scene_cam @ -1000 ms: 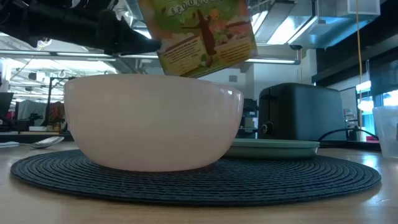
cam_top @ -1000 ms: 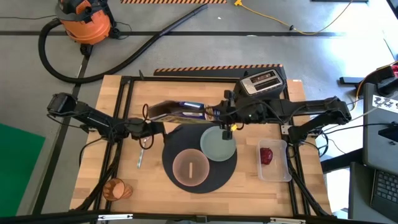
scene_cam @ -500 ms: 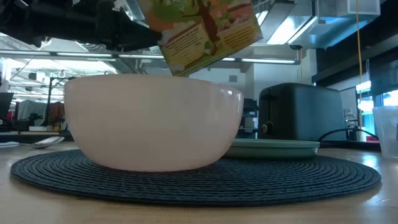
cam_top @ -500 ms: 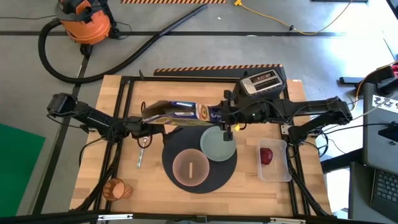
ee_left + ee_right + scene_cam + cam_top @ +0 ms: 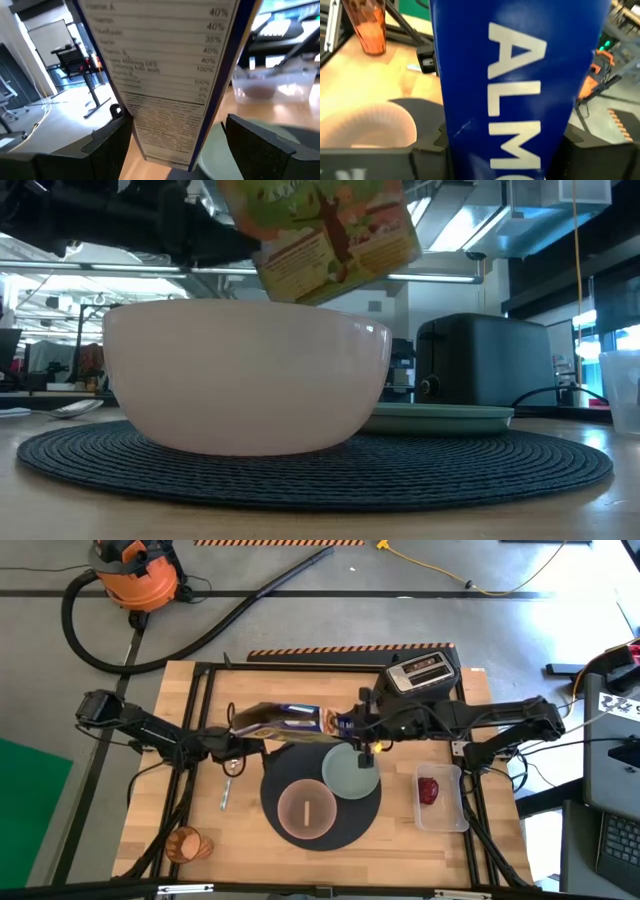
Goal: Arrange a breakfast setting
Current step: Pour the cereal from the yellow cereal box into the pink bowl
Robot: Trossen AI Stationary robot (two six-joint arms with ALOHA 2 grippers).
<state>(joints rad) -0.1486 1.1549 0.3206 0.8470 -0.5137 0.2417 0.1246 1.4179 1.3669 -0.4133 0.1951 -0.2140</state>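
**Cereal box held by the right arm above the mat**

Currently both arms are reaching toward the middle of the wooden counter (image 5: 200,830), and the right one is gripping one end of a tall cardboard cereal box (image 5: 280,723) that is hanging tilted in the air. The left end effector (image 5: 235,740) is open beside the box's narrow printed side, its dark fingers (image 5: 107,145) spread on either side of the panel. The right end effector (image 5: 352,724) is holding the blue end of the same box, fingers spread only as wide as the carton.

Below and in front of the box, the large round dark-grey woven mat (image 5: 345,825) is lying near the counter's centre. The pink round bowl (image 5: 306,810) is sitting on the mat's near half, and the pale green round plate (image 5: 351,773) is resting on its right far part, overlapping the mat's rim. In the low view the box's corner is hovering just above the bowl's rim without touching it.

The metal spoon (image 5: 226,787) is lying on bare wood left of the mat, near the left end effector. The orange translucent cup (image 5: 188,843) is standing close to the counter's near-left corner, well apart from everything. A clear plastic tub (image 5: 440,798) holding the red apple (image 5: 429,789) is sitting right of the mat, close to the right edge. The black toaster (image 5: 424,671) is occupying the far edge behind the right arm.
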